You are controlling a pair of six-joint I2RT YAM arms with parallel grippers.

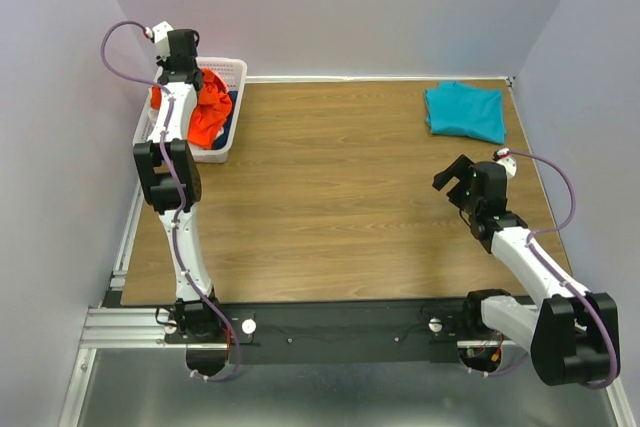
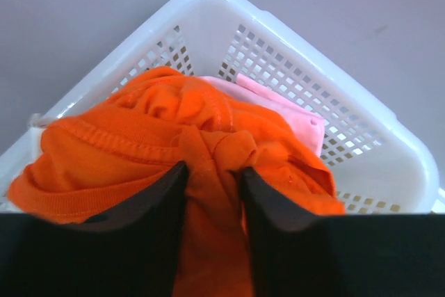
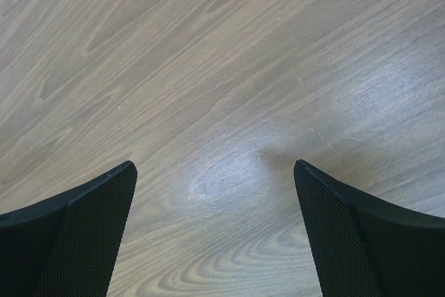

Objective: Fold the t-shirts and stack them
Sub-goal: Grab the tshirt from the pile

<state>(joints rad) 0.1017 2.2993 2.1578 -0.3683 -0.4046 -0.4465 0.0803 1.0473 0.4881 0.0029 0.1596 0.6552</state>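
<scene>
T-shirts lie at both far corners of a brown wood-grain table closed in by pale lilac walls on three sides, with a metal rail along the near edge. At far left a white basket holds a crumpled orange shirt heaped on top, a pink shirt behind it, and a sliver of dark blue cloth too small to identify. The left gripper reaches down into the basket, its fingers drawn in partway and pinching a bunched fold of the orange shirt, fabric pressed against both inner faces. At far right a teal shirt lies folded flat on the table, well apart from the basket. The right gripper hovers over bare wood near the teal shirt, jaws spread wide, holding nothing and touching nothing. The left arm hides much of the basket from above, and the lower part of the orange shirt is cut off behind the fingers
</scene>
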